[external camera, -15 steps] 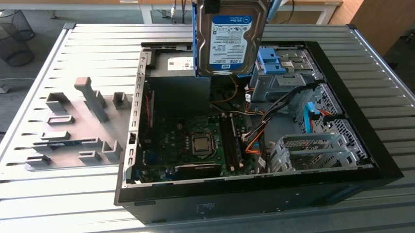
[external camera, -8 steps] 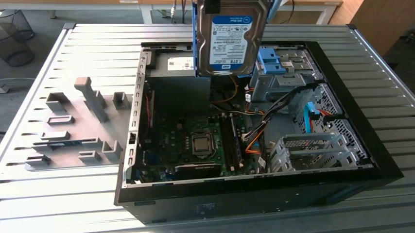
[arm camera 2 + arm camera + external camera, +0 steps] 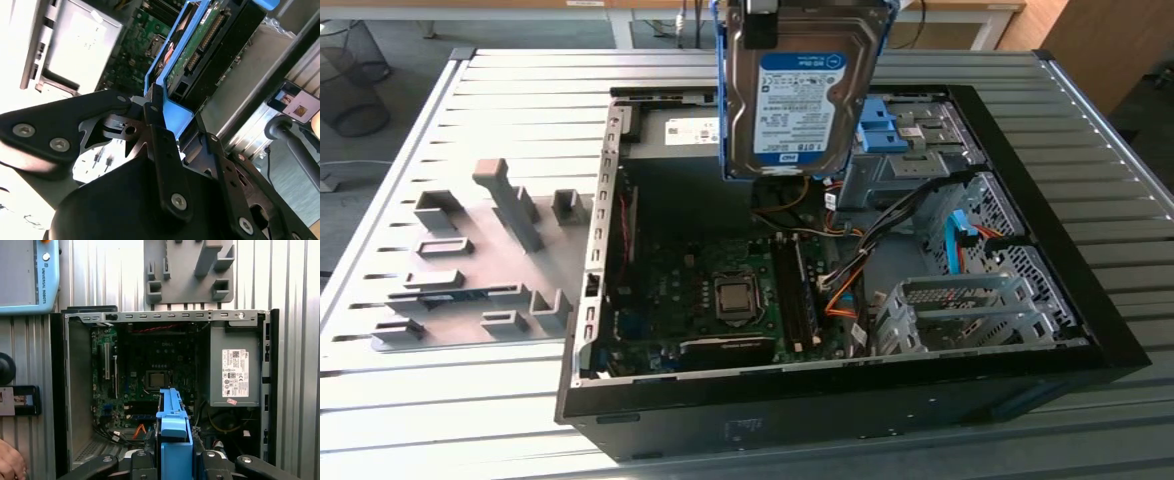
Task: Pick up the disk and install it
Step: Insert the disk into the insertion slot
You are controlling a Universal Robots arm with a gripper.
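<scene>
Table [image 3: 440, 420], slatted, bears the open computer case [image 3: 854, 410]; motherboard [image 3: 720, 290] and grey power supply [image 3: 235, 370] inside. The disk [image 3: 798, 95] hangs above it, my gripper [image 3: 172, 112] clamped on its blue rails. Exterior view gives label face; second wrist view, circuit underside. First wrist view catches a hand [image 3: 10, 465].

Matte black gripper [image 3: 175, 117] here: angular, slab-sided fingers [image 3: 165, 150], round silver screws [image 3: 179, 201] bolting the linkage plates [image 3: 55, 130].
</scene>
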